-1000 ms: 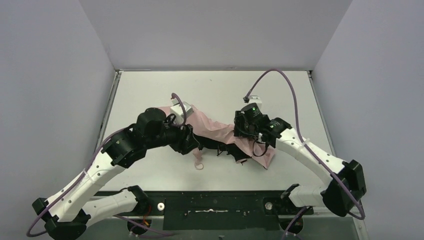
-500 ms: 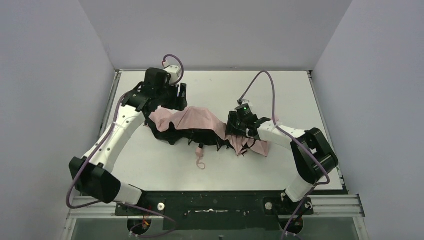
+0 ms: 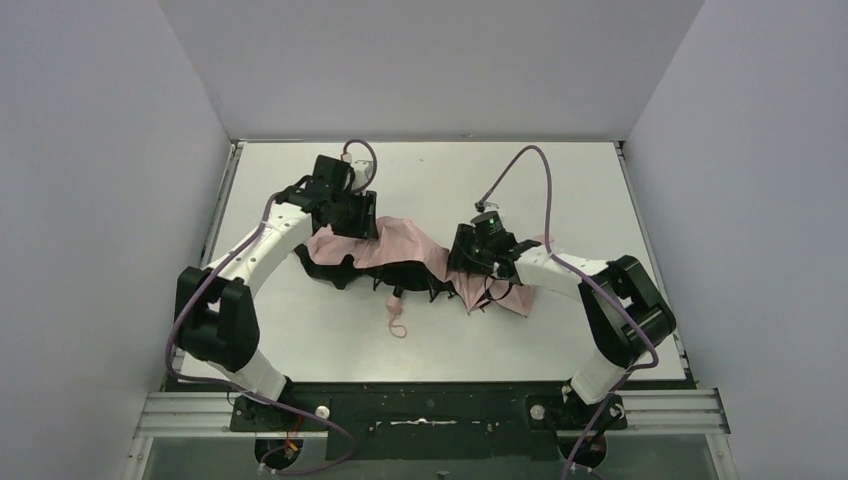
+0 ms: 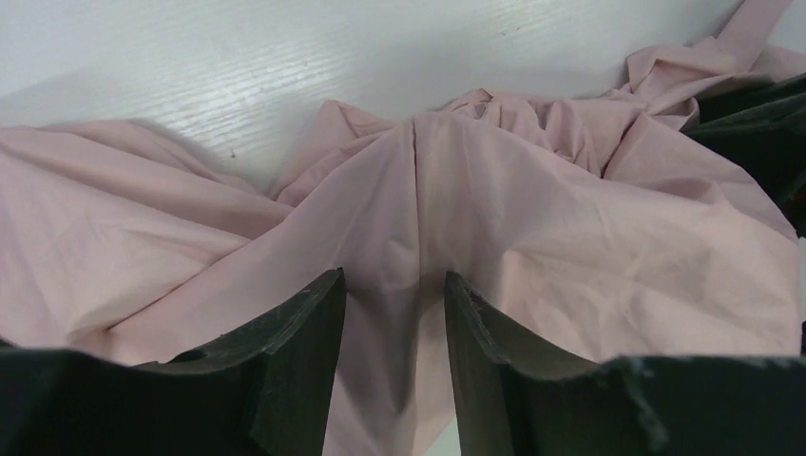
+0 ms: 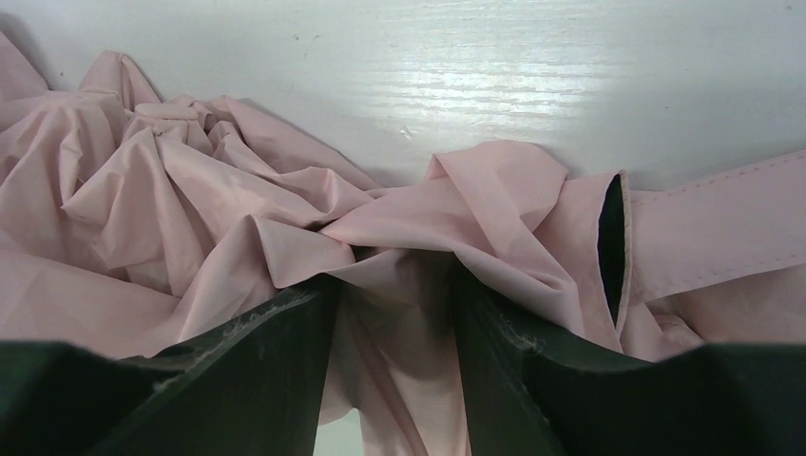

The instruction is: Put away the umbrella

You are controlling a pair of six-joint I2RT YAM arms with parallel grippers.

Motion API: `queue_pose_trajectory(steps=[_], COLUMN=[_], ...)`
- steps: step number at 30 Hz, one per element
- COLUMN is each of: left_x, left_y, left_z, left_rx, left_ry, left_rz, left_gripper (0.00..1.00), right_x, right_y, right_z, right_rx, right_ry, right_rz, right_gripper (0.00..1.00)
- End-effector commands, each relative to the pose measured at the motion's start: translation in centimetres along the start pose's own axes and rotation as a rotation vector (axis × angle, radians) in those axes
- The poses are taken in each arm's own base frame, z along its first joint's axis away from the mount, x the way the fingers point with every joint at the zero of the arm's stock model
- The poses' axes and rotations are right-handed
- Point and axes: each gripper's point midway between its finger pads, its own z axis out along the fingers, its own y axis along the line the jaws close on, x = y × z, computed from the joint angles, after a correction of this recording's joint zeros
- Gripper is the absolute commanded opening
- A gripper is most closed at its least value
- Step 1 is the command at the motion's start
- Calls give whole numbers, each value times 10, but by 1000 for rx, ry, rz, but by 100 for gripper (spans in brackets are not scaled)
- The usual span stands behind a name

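Observation:
The umbrella (image 3: 405,248) lies collapsed across the middle of the table, its pale pink canopy crumpled over the black underside and ribs. Its pink strap loop (image 3: 397,326) trails toward the near edge. My left gripper (image 3: 352,222) is down on the canopy's left end; in the left wrist view (image 4: 392,280) the jaws are closing on a raised fold of pink cloth (image 4: 570,237). My right gripper (image 3: 466,264) is on the canopy's right part; in the right wrist view (image 5: 394,280) the jaws hold bunched pink cloth (image 5: 190,190). The handle and a bit of the shaft show at the canopy's near side.
The white table (image 3: 450,170) is walled by grey panels on the left, back and right. A flat pink closure band (image 5: 722,218) lies at the right of the right wrist view. A loose canopy flap (image 3: 515,298) spreads right of the right gripper.
My left arm moved a little farther back and came down on the canopy's left end. The right gripper stayed on the canopy, which is now more bunched.

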Motion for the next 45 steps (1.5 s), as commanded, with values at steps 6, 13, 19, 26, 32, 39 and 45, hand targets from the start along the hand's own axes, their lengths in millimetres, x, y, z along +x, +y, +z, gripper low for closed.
queue_pose_trajectory(steps=[6,13,19,26,32,39,45], left_x=[2,17,40,-8,-63,-80,-64], left_y=[-41,-75,-102,-76,-41,33,121], left_z=[69,105,110,60,-18,-68,-53], left_rx=[162,247,315,288,196,-46,-270], left_ry=[11,66,98,-9,-183,-274,-188], left_rz=[-42,-33,-38,-58,-23,-20,-181], left_gripper=[30,28,28,43,53,60,59], right_x=[2,5,0,-23,-48,-75,-87], right_y=[36,51,76,70,34,-35,-100], right_z=[3,17,22,-18,-76,-125,-141], right_rx=[-123,-176,-322,-261,-54,205,438], right_ry=[-10,5,-1,-51,-111,-156,-140], right_rz=[46,86,97,-23,-188,-163,-93], right_gripper=[47,47,47,51,64,65,58])
